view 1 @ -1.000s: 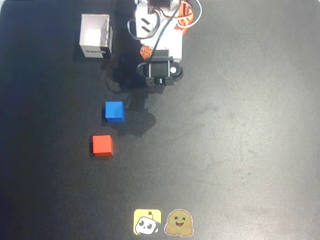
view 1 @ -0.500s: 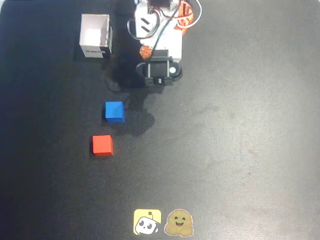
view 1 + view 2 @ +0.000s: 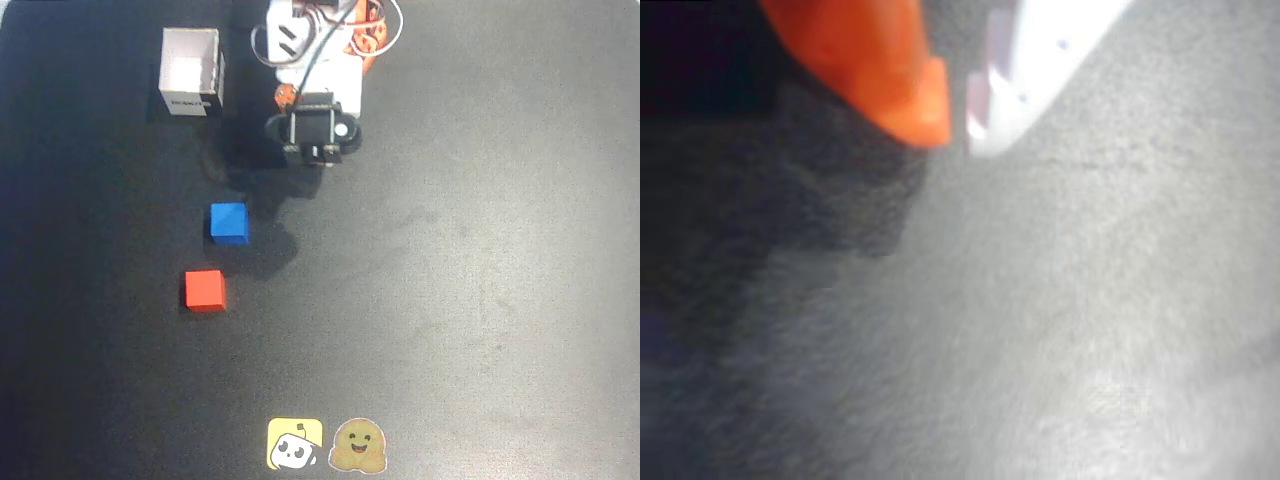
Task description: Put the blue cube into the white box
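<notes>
The blue cube (image 3: 229, 222) lies on the black mat, left of centre in the overhead view. The white box (image 3: 190, 72) stands open-topped at the upper left, its dark label facing down the picture. My arm's wrist (image 3: 315, 128) hangs near the base at top centre, up and to the right of the cube and to the right of the box. In the wrist view my gripper (image 3: 958, 135) points at bare mat, its orange finger (image 3: 880, 70) and white finger (image 3: 1040, 60) almost touching, with nothing between them.
A red cube (image 3: 205, 290) sits just below and left of the blue one. Two stickers (image 3: 327, 445) lie at the bottom edge. The arm's base and cables (image 3: 320, 30) fill the top centre.
The wrist has drawn back a little toward the base, up the overhead picture. Both cubes and the box have stayed put.
</notes>
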